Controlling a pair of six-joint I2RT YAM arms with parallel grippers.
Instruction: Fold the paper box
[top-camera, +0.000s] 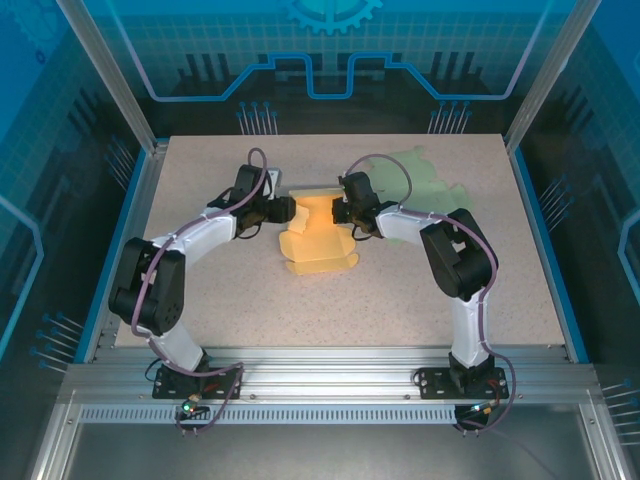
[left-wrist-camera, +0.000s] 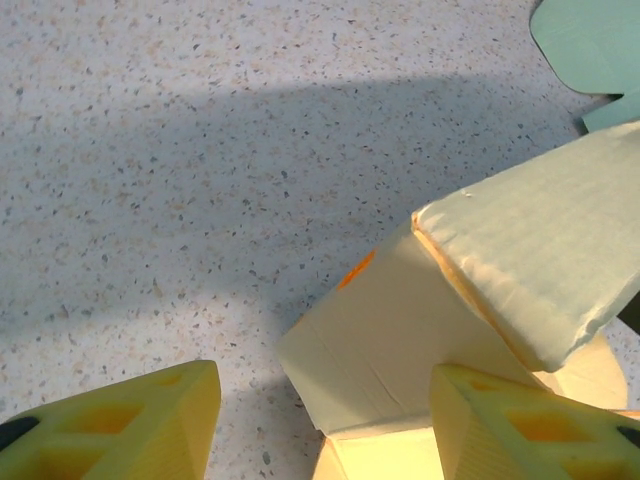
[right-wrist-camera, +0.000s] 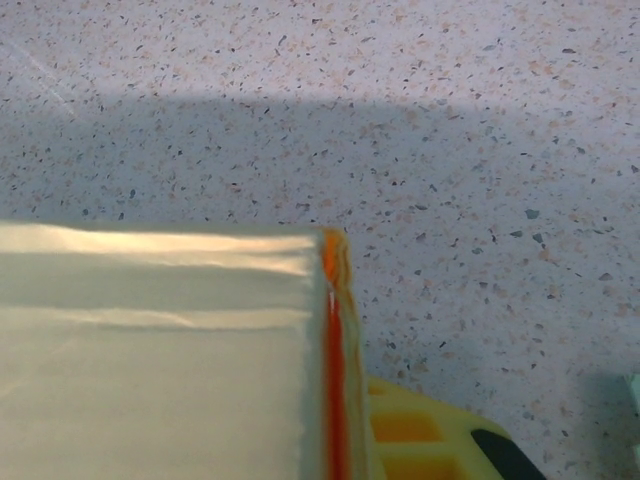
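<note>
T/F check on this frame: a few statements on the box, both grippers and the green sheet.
1. The left gripper is open. True.
2. The yellow paper box lies at the left edge of the table. False: it sits mid-table, between the two grippers.
3. A green sheet lies on the far right part of the table. True.
4. The right gripper hangs open, away from the box. False: it is shut on a box panel.

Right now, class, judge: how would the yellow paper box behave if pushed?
The yellow paper box is thin sheet, so probably light and floppy. Its flap bends at creases, so likely gives way. Flat-bottomed, it would probably slide, not roll.
</note>
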